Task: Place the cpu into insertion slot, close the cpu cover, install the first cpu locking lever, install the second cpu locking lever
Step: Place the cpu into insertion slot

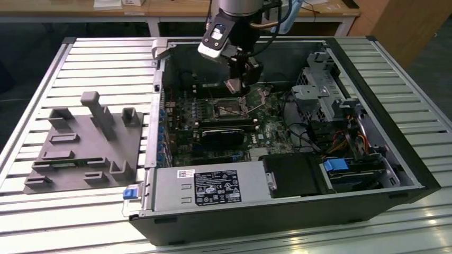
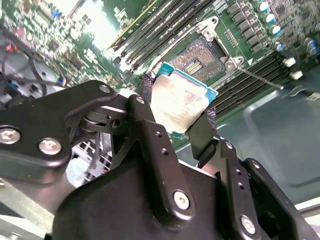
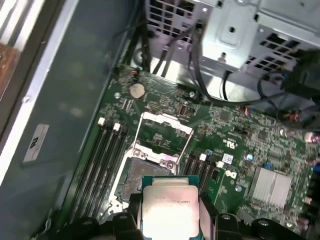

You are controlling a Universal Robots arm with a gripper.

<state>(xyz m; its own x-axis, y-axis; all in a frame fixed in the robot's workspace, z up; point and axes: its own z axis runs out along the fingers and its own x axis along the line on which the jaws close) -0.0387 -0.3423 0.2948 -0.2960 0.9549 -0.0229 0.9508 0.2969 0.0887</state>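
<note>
My gripper (image 1: 236,87) reaches down into the open computer case and is shut on the cpu (image 3: 167,197), a flat silver-topped square chip clamped by its edges between the two black fingers (image 2: 202,135). The chip hangs just above the green motherboard, beside the insertion slot (image 3: 141,172). In the second wrist view the cpu (image 2: 185,97) partly overlaps the insertion slot (image 2: 197,57), whose dark contact field lies bare. The cpu cover (image 3: 165,129), a thin silver frame, is swung open on the slot's right side in the exterior view. A thin metal locking lever (image 2: 257,79) sticks out beside the socket.
Long black memory slots (image 3: 107,150) flank the socket. A silver drive cage (image 1: 321,90) with cables stands at the exterior view's right, and a power supply (image 1: 205,185) sits at the case front. A grey moulded fixture (image 1: 84,143) rests on the slatted table (image 1: 403,58).
</note>
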